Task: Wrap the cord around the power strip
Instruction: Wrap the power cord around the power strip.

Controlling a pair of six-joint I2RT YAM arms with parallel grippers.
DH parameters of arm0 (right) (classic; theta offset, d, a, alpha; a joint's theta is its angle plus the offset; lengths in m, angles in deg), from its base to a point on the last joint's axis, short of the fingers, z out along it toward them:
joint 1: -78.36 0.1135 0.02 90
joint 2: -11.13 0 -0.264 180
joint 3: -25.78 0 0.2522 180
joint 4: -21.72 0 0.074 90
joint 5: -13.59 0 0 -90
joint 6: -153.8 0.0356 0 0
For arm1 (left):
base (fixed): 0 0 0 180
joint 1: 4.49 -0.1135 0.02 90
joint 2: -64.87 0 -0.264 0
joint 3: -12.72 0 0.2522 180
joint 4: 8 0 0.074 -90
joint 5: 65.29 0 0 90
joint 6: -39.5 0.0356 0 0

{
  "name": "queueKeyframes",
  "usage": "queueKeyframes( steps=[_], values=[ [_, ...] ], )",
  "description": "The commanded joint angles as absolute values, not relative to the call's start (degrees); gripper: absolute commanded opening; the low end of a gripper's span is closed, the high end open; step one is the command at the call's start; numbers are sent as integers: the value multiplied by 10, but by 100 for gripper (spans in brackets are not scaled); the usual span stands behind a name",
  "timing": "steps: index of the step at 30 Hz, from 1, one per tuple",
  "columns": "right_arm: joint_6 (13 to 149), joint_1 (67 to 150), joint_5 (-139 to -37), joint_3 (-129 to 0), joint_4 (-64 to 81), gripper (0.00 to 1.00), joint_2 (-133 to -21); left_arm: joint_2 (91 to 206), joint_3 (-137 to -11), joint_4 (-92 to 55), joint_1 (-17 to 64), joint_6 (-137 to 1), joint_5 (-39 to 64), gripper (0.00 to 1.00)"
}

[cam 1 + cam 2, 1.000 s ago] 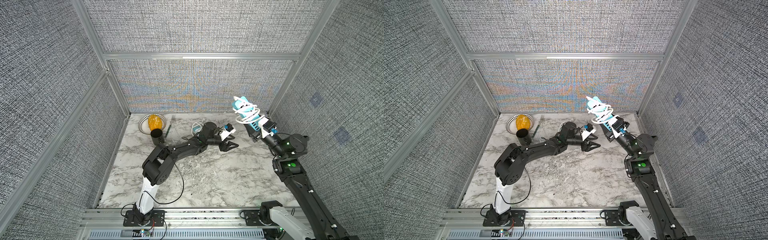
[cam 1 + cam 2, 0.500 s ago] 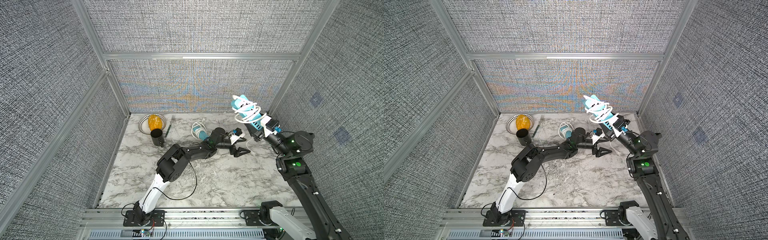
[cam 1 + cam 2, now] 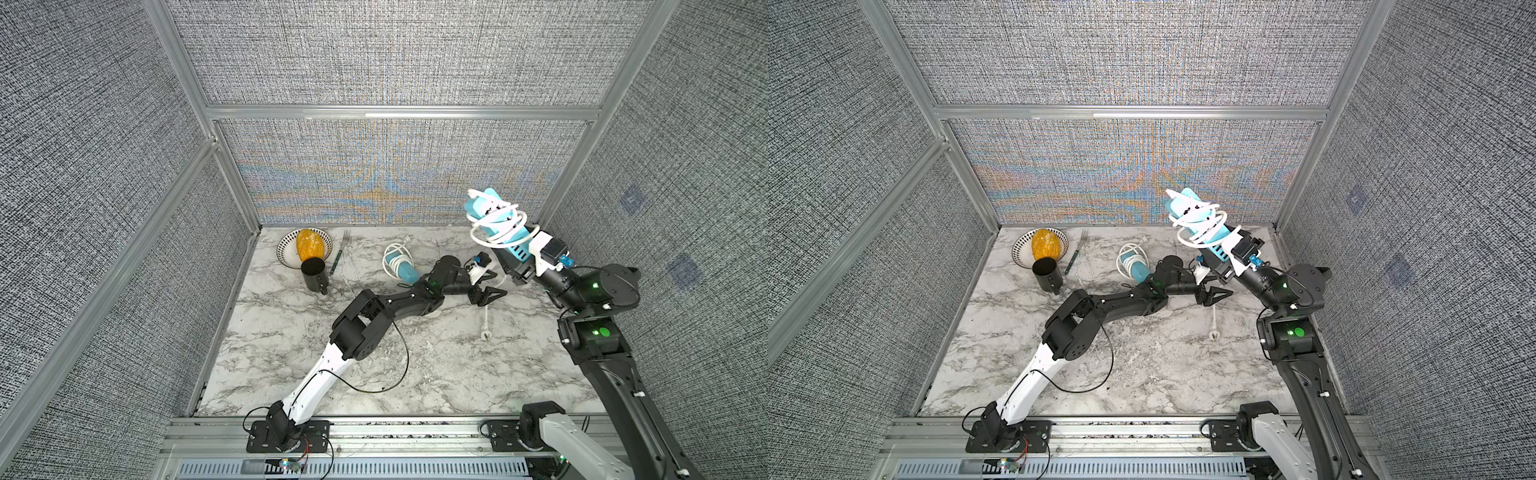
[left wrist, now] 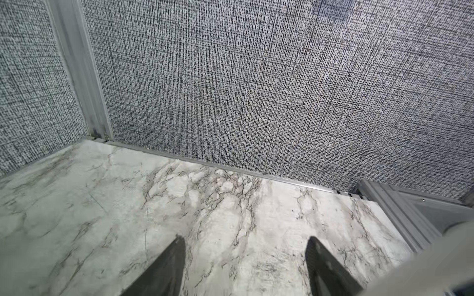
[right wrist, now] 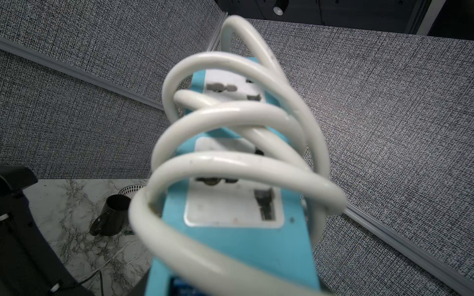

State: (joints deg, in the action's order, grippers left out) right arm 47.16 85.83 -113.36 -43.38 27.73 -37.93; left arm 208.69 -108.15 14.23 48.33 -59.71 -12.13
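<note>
In both top views my right gripper (image 3: 517,262) (image 3: 1223,259) is shut on the lower end of a blue power strip (image 3: 496,220) (image 3: 1200,222), held tilted up above the table's back right. The white cord (image 3: 488,226) (image 5: 230,164) loops loosely around the power strip (image 5: 238,243) several times. Its tail drops to the marble, where the plug (image 3: 484,333) (image 3: 1214,333) lies. My left gripper (image 3: 494,286) (image 3: 1219,286) is open just below the strip, low over the table. In the left wrist view only marble lies between the fingers (image 4: 164,266). A blurred white shape lies to one side of them.
A second blue strip with a wound white cord (image 3: 398,266) lies at the back centre. A patterned bowl (image 3: 286,253) with a yellow fruit, a black mug (image 3: 314,276) and a fork (image 3: 340,251) stand at the back left. Fabric walls close three sides.
My left arm has reached to the right, from beside the second strip to under the held strip. Its jaws widened, then narrowed a little. The right arm has barely moved.
</note>
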Motion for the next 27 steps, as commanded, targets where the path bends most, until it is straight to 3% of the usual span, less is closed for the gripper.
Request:
queueKeyframes(
  steps=[1,7,10,15,20,27],
  values=[
    [461,859,-1095,-438,289,0,-374,2071,-1051,146,483,-605,-161,53],
    [470,859,-958,-437,293,0,-386,1964,-886,129,482,-550,-164,9],
    [449,858,-911,-455,241,0,-407,1891,-824,65,483,-496,-113,0],
    [441,852,-859,-470,169,0,-431,1784,-773,-69,473,-402,-36,0],
    [465,832,-854,-459,159,0,-429,1701,-761,-199,457,-325,124,0],
    [497,812,-862,-444,123,0,-417,1646,-771,-275,408,-264,161,0]
  ],
)
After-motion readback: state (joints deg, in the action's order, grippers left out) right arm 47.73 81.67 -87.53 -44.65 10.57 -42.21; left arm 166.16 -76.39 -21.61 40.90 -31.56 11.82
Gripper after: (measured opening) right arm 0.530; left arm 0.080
